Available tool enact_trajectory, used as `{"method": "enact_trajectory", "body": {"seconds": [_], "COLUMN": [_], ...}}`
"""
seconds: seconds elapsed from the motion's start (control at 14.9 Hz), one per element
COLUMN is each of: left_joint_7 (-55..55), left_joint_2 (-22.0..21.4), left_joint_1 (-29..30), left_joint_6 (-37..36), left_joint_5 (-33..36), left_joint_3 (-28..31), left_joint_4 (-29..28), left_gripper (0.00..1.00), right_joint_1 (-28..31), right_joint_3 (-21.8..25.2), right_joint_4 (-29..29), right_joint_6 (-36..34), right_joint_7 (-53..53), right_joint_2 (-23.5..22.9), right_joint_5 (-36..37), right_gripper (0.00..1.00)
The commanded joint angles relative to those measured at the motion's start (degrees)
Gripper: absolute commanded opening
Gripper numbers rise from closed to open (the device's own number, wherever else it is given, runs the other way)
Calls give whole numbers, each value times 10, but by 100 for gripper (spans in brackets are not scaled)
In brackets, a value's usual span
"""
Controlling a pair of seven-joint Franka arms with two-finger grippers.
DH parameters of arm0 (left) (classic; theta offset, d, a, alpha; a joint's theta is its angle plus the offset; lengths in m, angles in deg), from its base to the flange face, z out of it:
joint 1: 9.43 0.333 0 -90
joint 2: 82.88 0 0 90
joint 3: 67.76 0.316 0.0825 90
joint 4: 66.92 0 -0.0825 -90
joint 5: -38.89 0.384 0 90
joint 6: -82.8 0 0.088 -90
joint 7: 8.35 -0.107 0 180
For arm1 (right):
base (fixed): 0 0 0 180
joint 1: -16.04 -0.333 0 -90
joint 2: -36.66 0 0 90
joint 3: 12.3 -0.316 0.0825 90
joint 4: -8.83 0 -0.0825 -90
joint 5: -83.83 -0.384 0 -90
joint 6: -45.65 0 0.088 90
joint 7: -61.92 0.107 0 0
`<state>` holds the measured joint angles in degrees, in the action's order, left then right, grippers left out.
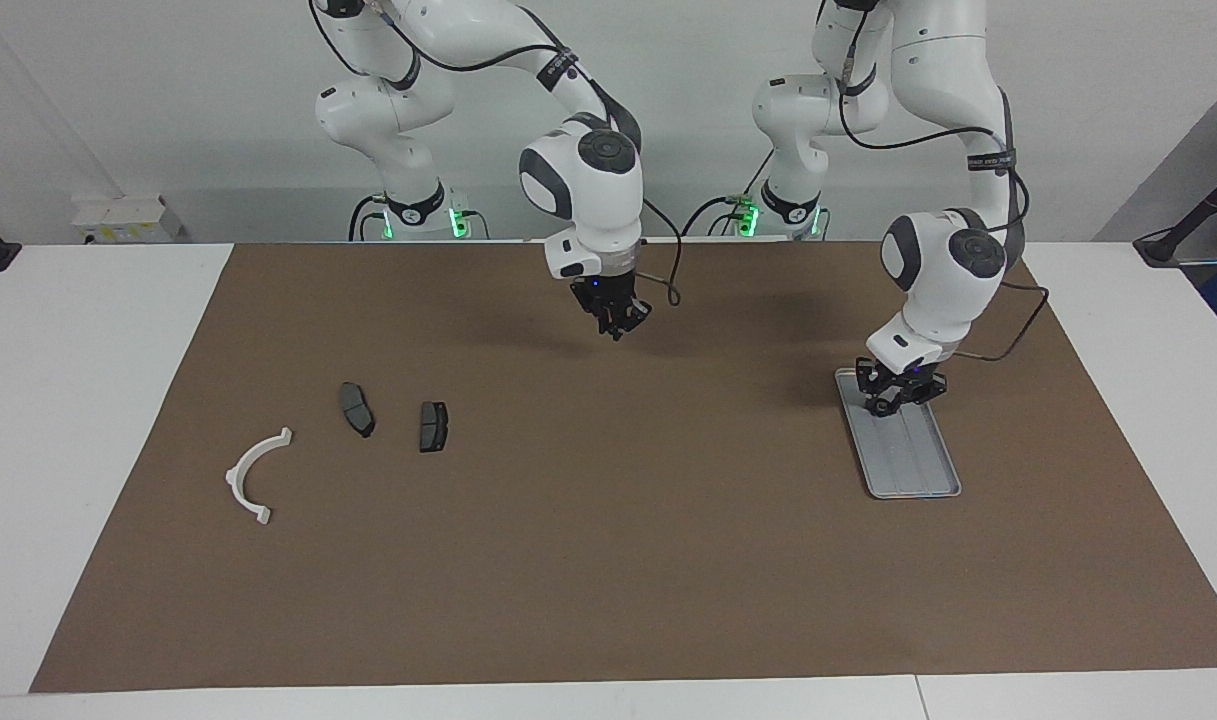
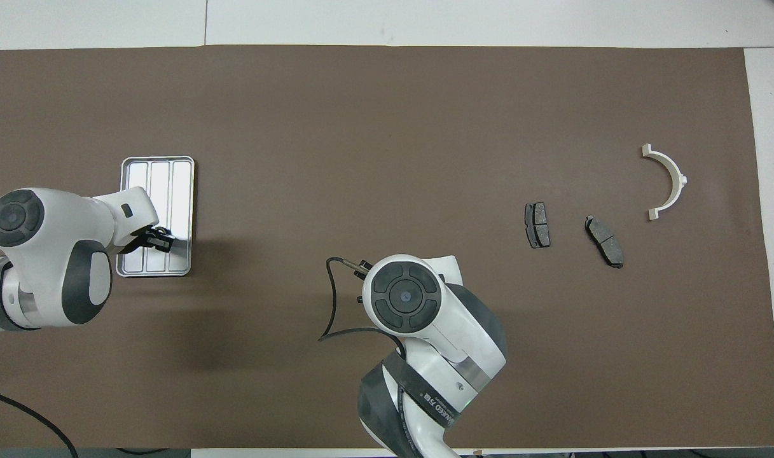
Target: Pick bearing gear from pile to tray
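Hovering low over the robot-side end of the shallow silver-grey ribbed metal tray, the left tool points down into it; whether its fingers pinch a small part or stand slightly apart cannot be told, though a small dark shape shows between them in the overhead view. That tray lies on the brown mat toward the left arm's end of the surface. The right tool hangs in the air over bare mat near the robots' edge, about midway along the surface, with its fingertips slightly apart, most likely on something hidden under the tool. Toward the right arm's end lies what is left of the pile: two dark grey pad-shaped plates, one nearer the middle of the mat and the other just beside it, apart from each other, and the white curved half-ring bracket closer to the mat's end and a little farther from the robots. No bearing gear can be made out on the mat or on the open part of the tray.
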<state>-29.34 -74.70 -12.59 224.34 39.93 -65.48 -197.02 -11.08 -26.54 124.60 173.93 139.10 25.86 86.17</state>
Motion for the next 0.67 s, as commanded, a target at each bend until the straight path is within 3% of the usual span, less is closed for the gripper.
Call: {"method": "enact_trajectory", "body": {"seconds": [0.0,0.2,0.6], "left_joint_7": [0,-3,28], "left_joint_2": [-4,-6,-68], "left_joint_1": [9,14,4], "left_joint_6": [16,9,-92], "left_joint_5": [10,9,2], "left_joint_3": [-6,-6,-10], "left_joint_4": [-11,-11,6], "left_gripper": [45,57,57], "right_joint_1": [1,1,-19], "right_joint_3": [2,2,3], "right_joint_4": [23,23,22], "right_joint_6": [32,38,58], "right_joint_7": [4,5,8], "right_joint_2": [-6,-16,-50], "right_joint_5": [-4,-3,25], "right_gripper": [0,0,0]}}
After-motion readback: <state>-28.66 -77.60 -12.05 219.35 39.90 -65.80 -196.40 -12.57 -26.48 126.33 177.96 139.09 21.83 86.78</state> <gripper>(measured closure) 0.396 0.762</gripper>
